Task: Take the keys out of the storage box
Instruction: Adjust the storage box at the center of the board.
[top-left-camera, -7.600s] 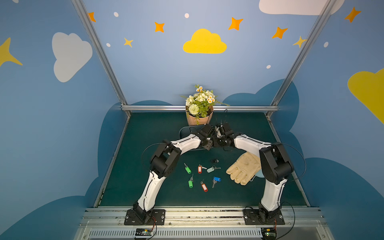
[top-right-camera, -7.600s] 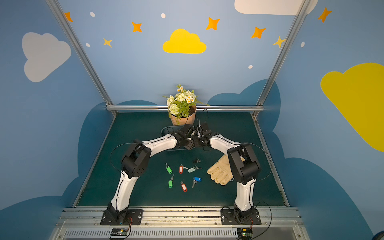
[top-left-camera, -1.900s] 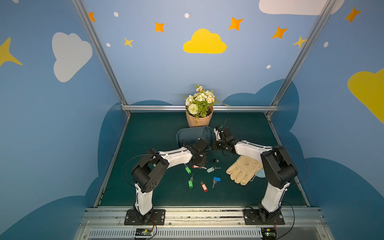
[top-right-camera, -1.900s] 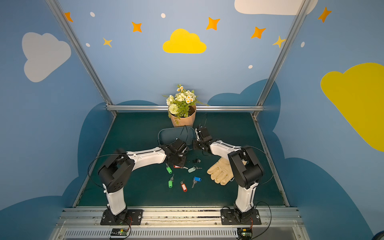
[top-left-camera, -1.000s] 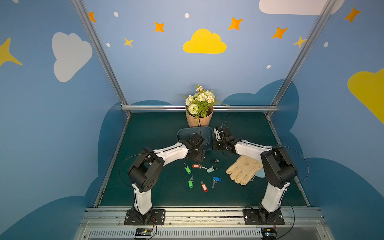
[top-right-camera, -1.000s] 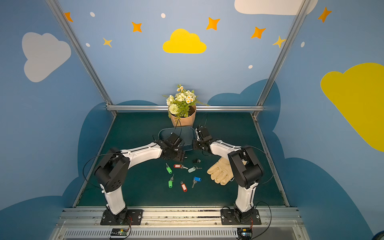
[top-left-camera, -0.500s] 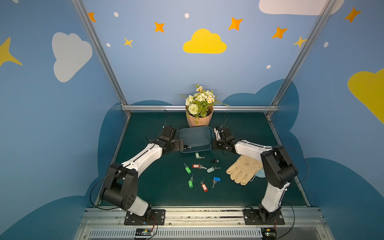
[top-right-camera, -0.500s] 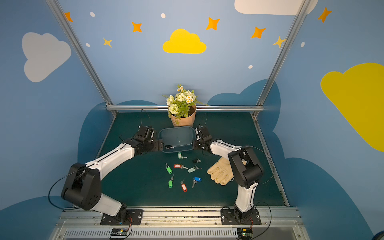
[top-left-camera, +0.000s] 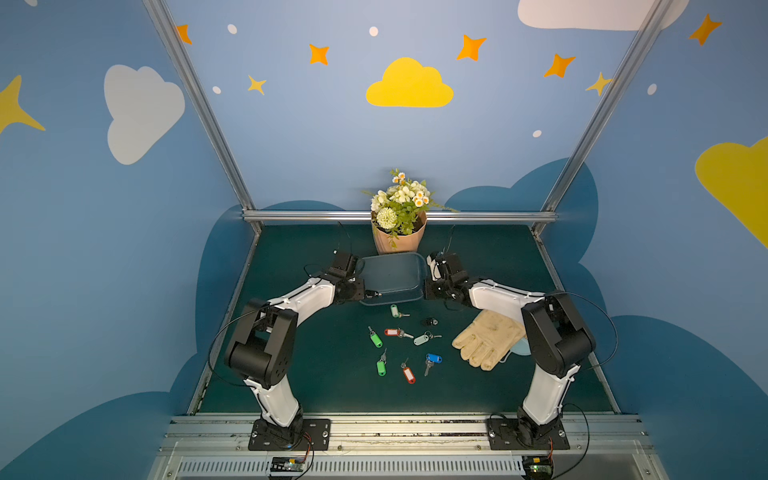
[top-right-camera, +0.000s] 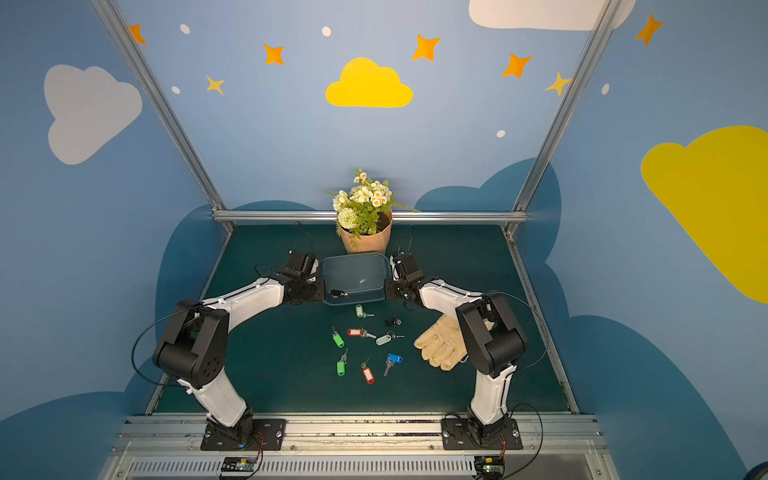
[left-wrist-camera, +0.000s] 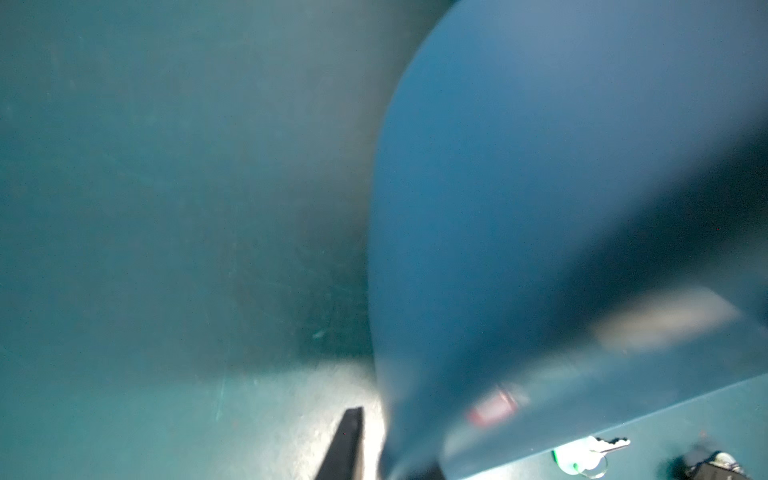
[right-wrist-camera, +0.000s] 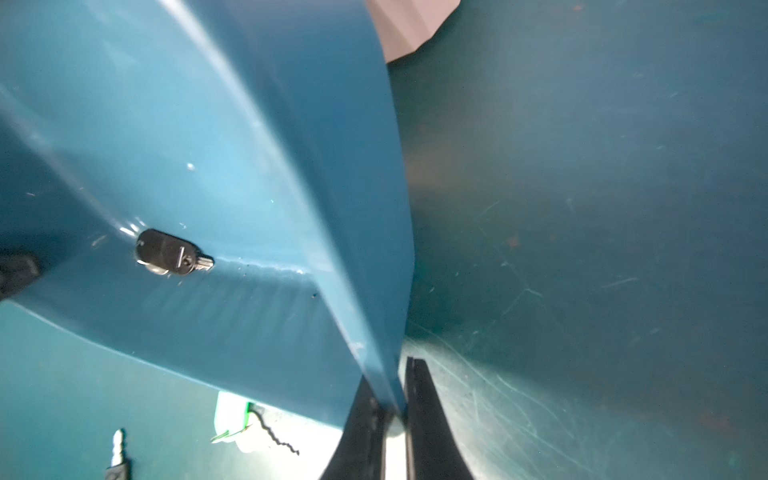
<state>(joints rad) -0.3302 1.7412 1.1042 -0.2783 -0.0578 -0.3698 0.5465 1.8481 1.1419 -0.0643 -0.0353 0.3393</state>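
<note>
the dark green table (top-left-camera: 316, 374) is carrying everything. the storage box (top-left-camera: 392, 270) is sitting tilted toward the robot just in front of the flower pot (top-left-camera: 397, 243), with an arm at each end. the right gripper (right-wrist-camera: 388, 384) is pinching the box's right wall, with its fingers closed on the plastic. the left gripper (top-left-camera: 366, 293) was standing open beside the left wall half a second ago and is now closing over that wall. its wrist view is blurred, so it only seems to be gripping. that is giving the robot a two-handed hold, probably for tipping the box. eight of the keys (top-left-camera: 392, 332) are lying scattered on the table between the box and the robot, beside the work glove (top-left-camera: 486, 338). one black-tagged key (right-wrist-camera: 172, 252) is still resting inside the box, near the left gripper, so the emptying is not finished.
</note>
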